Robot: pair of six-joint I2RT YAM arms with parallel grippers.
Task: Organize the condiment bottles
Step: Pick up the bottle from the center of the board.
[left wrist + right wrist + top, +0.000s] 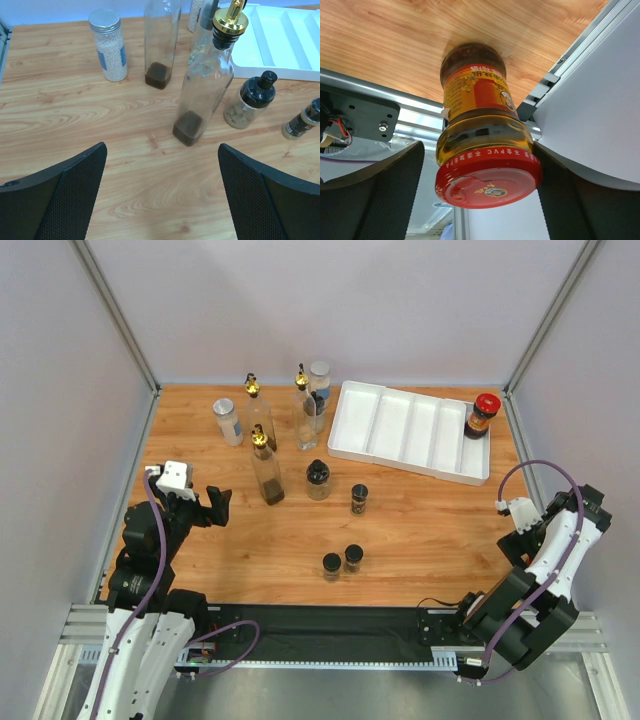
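The left gripper (162,150) hangs spread wide, facing a gold-spouted bottle (202,85). A red-lidded jar (475,95) sits between the right gripper (480,150) fingers by the table (380,30) edge; whether they pinch it, I can't tell.

Top external: fixed, high, behind arm bases. Looks down and forward. Far off, takes in whole table (420,530), both arms at bottom edge.

Left wrist: well above tabletop, faces far wall. left gripper (161,146) fingers frame lower corners. Shared with top view: nearest gold-spouted bottle (202,95), silver-lidded jar (111,47), tray (280,45) corner.

Right wrist: very close, rolled, table at frame top. red-lidded jar (480,100) fills centre between right gripper (479,144) fingers, lid nearest lens. Shared with top view: table edge, metal rail (365,80).
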